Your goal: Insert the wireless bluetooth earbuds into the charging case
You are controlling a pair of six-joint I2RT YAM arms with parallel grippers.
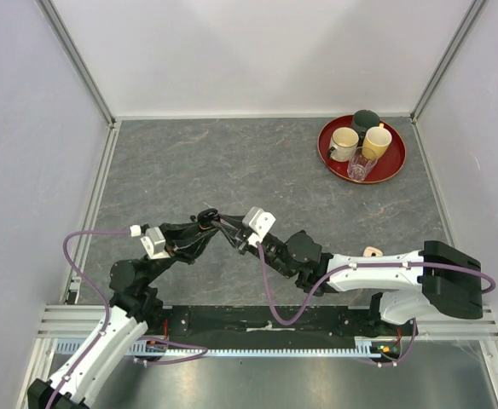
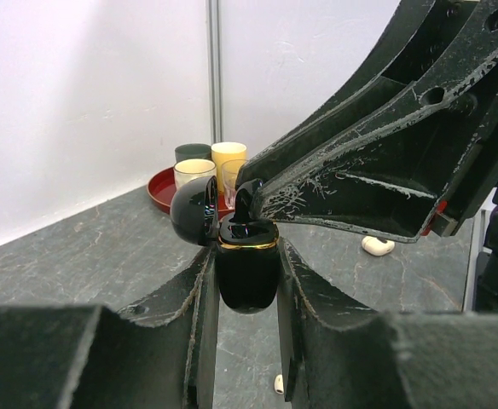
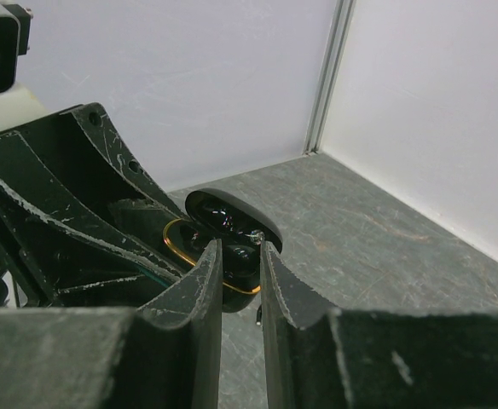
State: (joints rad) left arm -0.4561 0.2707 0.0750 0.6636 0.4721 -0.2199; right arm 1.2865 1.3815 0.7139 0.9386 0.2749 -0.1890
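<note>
A black earbud (image 2: 244, 204) stands stem-up at the mouth of the charging case (image 2: 247, 268), its lower end at or just inside the gold-rimmed opening; how deep it sits cannot be told. The right jaws pinch it, drawn almost together because the bud is so small, and they reach in from above and to the side so that their tips clear the case's rim. The case's lid (image 2: 193, 210) is swung back on the far side from that approach, which leaves the wells open to the incoming bud. The left jaws clamp the case's body from both sides, narrow and firm, and hold it upright above the table (image 1: 232, 162), probably so that it stays steady while the bud is pressed home and so that its opening meets the other arm squarely. The step in hand looks like the seating of this bud. Whether the second black bud is already inside is hidden. A cream object (image 2: 377, 246) lies on the table, well apart from the case, near the right arm. A small pale piece (image 2: 277, 383) shows below the left jaws, too little to name. A red tray (image 1: 391, 170) of cups sits in the far right corner.
</note>
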